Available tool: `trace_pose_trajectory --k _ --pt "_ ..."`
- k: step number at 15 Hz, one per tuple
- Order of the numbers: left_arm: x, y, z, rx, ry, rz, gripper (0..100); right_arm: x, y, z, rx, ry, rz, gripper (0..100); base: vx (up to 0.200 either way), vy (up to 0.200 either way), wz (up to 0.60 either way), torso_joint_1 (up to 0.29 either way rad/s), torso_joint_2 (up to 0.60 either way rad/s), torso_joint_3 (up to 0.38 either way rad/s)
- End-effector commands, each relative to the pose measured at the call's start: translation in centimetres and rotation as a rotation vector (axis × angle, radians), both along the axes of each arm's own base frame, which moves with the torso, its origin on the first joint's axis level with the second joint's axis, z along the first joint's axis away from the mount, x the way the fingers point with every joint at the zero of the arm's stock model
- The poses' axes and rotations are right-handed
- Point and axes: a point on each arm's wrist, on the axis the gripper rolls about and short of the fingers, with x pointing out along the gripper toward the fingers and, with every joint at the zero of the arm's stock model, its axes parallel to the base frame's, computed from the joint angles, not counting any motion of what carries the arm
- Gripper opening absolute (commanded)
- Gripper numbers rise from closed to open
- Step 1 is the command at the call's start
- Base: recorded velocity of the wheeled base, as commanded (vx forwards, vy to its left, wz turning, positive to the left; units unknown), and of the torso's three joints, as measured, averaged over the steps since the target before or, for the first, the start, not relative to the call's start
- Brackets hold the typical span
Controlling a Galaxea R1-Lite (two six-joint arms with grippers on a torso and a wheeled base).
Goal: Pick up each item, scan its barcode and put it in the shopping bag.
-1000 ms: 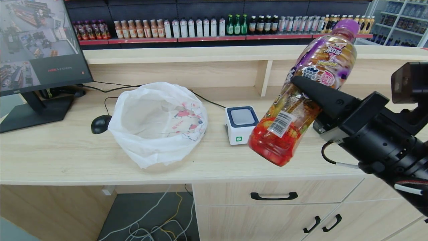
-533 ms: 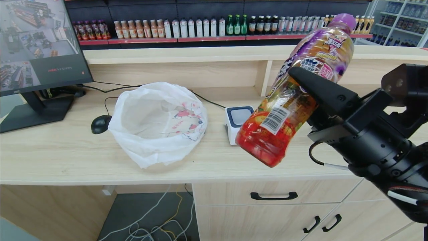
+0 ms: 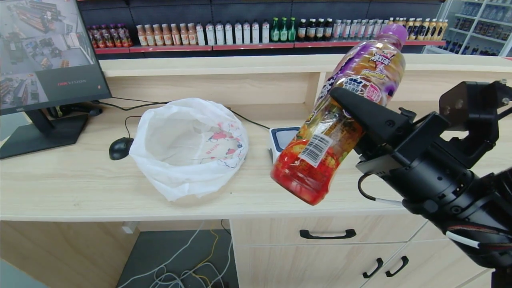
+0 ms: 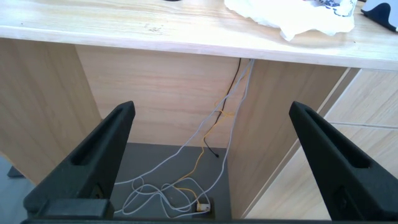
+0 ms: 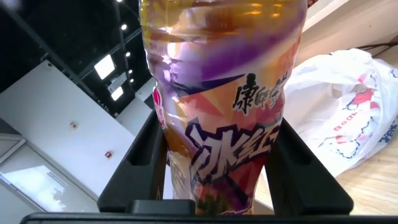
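My right gripper (image 3: 352,116) is shut on a drink bottle (image 3: 340,116) with a purple cap and a purple-orange label, held tilted in the air above the counter's right half. The bottle's barcode (image 3: 315,149) faces me, and its red base hangs just in front of the white scanner (image 3: 282,138). In the right wrist view the bottle (image 5: 227,106) sits between the two black fingers (image 5: 140,162). The white shopping bag (image 3: 188,144) stands open on the counter, left of the scanner. My left gripper (image 4: 211,162) is open, low in front of the counter just above the level of its edge.
A monitor (image 3: 44,52) stands at the back left with a black mouse (image 3: 120,148) beside the bag. A raised shelf (image 3: 256,64) runs behind the counter. Drawers (image 3: 328,234) lie below on the right, and cables (image 4: 186,186) hang in the open gap under the counter.
My right arm has carried the bottle to the left and slightly down, so its base now covers part of the scanner. The bag and the left gripper have not moved.
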Motion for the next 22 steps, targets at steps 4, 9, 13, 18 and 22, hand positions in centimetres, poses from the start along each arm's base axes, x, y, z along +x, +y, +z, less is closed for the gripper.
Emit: trace_pose_trajectory --k 4,9,13,18,22 --pt "0.0 0.0 0.0 -0.001 -0.001 0.001 100 0.2 0.3 -0.5 -0.012 0.012 0.002 0 0.0 0.0 0.0 0.0 0.0 0.0" --pt "0.0 0.0 0.0 -0.001 -0.001 0.001 100 0.1 0.3 -0.6 -0.023 0.007 0.002 0 0.0 0.0 0.0 0.0 0.0 0.0" --pt "0.0 0.0 0.0 -0.001 -0.001 0.001 100 0.0 0.2 -0.6 -0.058 -0.033 -0.028 0 0.0 0.0 0.0 0.0 0.0 0.0" --pt "0.0 0.0 0.0 -0.001 0.001 0.001 100 0.0 0.0 -0.9 -0.176 -0.142 -0.116 0 0.0 0.0 0.0 0.0 0.0 0.0" --pt "0.0 0.0 0.0 -0.001 -0.001 0.001 100 -0.3 -1.1 -2.5 -0.352 -0.228 -0.224 0 0.0 0.0 0.0 0.0 0.0 0.0"
